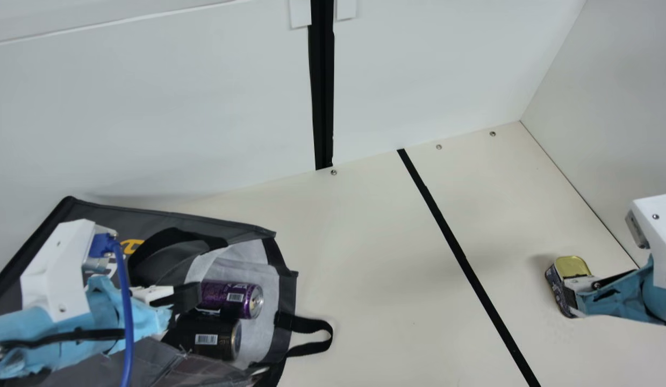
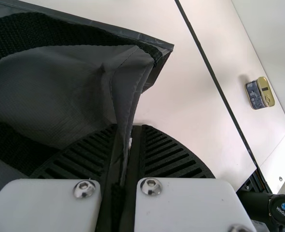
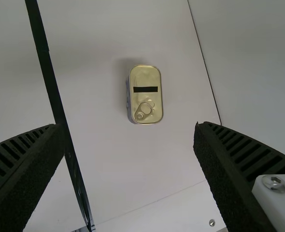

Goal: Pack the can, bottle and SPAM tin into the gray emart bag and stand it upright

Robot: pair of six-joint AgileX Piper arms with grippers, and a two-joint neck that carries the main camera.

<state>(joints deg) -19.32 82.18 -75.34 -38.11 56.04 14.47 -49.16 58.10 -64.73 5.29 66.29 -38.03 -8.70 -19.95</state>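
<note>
My left gripper (image 1: 188, 299) is at the mouth of the gray bag (image 1: 246, 228), which lies on the table with its opening facing right. In the left wrist view, the left gripper (image 2: 126, 135) is shut on a fold of the bag's fabric (image 2: 129, 99). Inside the mouth lie a purple can (image 1: 231, 299) and, beside it, a dark cylinder (image 1: 212, 337) with a barcode. At the right, my right gripper (image 1: 579, 293) is above the SPAM tin (image 1: 572, 265), partly covering it. The right wrist view has the right gripper (image 3: 130, 125) spread open, the upright tin (image 3: 146, 87) beyond its fingers.
A black strap handle (image 1: 317, 337) sticks out from the bag onto the table. A black tape line (image 1: 462, 258) crosses the cream table (image 1: 365, 258) between bag and tin. White walls stand behind and at the right, the right one close to the right arm.
</note>
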